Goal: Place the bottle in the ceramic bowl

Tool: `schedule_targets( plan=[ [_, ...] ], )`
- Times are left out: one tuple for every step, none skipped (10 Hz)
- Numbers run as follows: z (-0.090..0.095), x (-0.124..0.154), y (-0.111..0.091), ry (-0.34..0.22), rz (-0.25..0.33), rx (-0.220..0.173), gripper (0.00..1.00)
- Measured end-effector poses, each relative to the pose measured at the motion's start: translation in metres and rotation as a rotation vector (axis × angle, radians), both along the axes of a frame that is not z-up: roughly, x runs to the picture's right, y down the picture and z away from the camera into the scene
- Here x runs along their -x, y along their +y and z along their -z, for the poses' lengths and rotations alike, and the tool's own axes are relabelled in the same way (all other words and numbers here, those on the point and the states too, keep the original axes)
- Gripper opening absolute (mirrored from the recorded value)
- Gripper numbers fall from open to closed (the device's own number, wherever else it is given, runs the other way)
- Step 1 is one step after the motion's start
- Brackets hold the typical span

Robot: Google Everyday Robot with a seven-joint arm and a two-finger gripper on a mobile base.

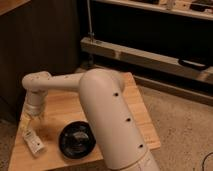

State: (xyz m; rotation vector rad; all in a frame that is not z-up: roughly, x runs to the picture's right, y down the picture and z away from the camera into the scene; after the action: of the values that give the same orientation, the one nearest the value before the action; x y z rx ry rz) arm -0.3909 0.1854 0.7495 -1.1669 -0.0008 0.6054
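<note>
The bottle (33,140) is small and whitish, lying on its side near the front left corner of the wooden table (135,107). My gripper (33,120) hangs from the white arm (107,115) just above the bottle's far end, open, with nothing between its fingers. To the right of the bottle, close to the table's front edge, sits the ceramic bowl (77,141), round, glossy black and empty. The thick arm link passes beside the bowl's right rim.
A dark wooden wall (45,45) stands behind the table on the left. A metal rack with a low shelf (150,57) runs behind and to the right. Speckled floor (185,130) lies to the right of the table.
</note>
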Motion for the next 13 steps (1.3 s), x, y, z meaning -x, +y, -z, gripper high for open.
schedule_targets(
  plan=[
    [0.004,0.008,0.006,-0.012,0.018,-0.007,0.65],
    [0.006,0.014,0.011,-0.02,0.033,-0.011,0.65],
    [0.005,0.016,0.013,-0.022,0.042,-0.016,0.65],
    [0.004,0.018,0.015,-0.022,0.054,-0.025,0.65],
    [0.005,0.02,0.018,-0.018,0.069,-0.04,0.65],
    [0.005,0.022,0.02,-0.017,0.075,-0.05,0.65],
    [0.003,0.023,0.021,-0.011,0.079,-0.063,0.65],
    [0.001,0.023,0.023,-0.005,0.082,-0.075,0.65],
    [0.001,0.023,0.024,-0.003,0.083,-0.08,0.65],
    [-0.002,0.021,0.025,0.007,0.083,-0.087,0.65],
    [-0.005,0.019,0.028,0.016,0.083,-0.093,0.65],
    [-0.007,0.018,0.03,0.021,0.084,-0.096,0.65],
    [-0.008,0.017,0.03,0.025,0.084,-0.099,0.65]
  ],
)
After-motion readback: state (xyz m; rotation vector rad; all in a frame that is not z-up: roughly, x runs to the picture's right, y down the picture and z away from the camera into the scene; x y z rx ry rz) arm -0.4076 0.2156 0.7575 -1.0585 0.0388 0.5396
